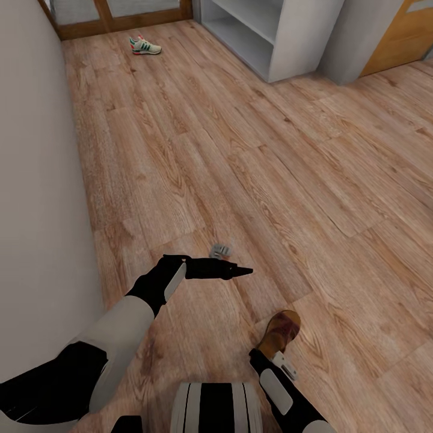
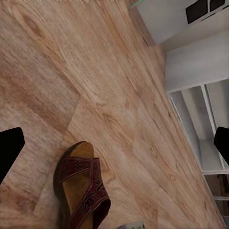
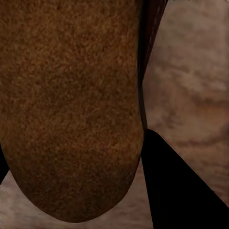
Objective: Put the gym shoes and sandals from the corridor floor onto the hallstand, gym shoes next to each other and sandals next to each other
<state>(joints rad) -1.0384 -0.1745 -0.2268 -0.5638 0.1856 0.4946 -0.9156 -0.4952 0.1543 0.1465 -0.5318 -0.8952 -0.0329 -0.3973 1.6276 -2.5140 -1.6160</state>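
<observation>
Hallstand [image 1: 288, 42]: pale grey, far end of corridor; visible shelves bare
Gym shoe [image 1: 145, 46]: white, green stripes; on corridor floor [image 1: 252, 150] near far wall
Sandal [image 1: 281, 331]: brown, tan footbed, flat on floor beside right gripper [image 1: 282, 364]; one dark finger [image 3: 176, 186] alongside its rounded end, grip cannot be told
Left gripper [image 1: 231, 270]: fingers spread, holding nothing, raised above floor

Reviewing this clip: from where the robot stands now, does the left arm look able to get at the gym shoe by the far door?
Probably not. The gym shoe lies far up the corridor floor, well beyond the left gripper; nothing blocks the way, so the base would need to drive closer.
</observation>
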